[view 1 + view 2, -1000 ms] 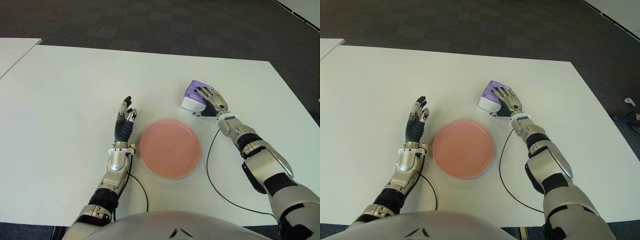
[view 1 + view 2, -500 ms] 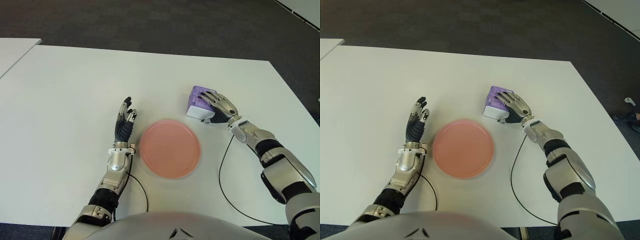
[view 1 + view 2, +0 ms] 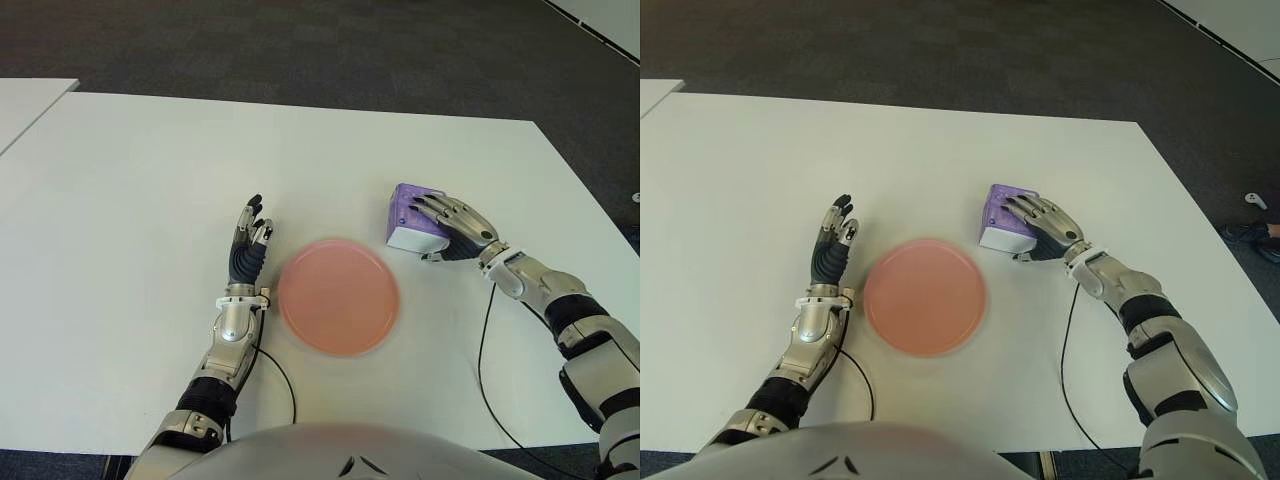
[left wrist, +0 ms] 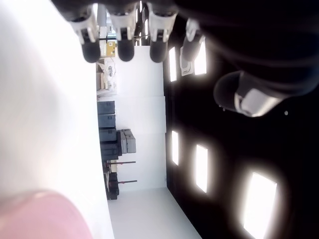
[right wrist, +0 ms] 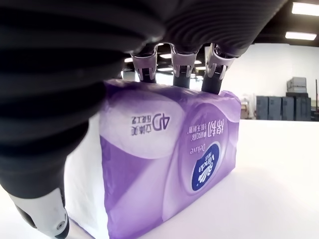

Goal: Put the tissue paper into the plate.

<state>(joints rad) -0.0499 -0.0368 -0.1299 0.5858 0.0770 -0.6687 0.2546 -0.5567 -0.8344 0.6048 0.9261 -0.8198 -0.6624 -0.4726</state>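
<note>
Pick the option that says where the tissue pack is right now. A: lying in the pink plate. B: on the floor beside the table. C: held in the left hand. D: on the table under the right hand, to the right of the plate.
D: the purple tissue pack sits on the white table with the right hand open over it, beside the pink plate, which holds nothing; the left hand is open on the plate's other side.

Even bright overhead light, soft shadows; ceiling lights (image 4: 259, 194) glare; plate (image 3: 339, 296) edge slightly blurred.
</note>
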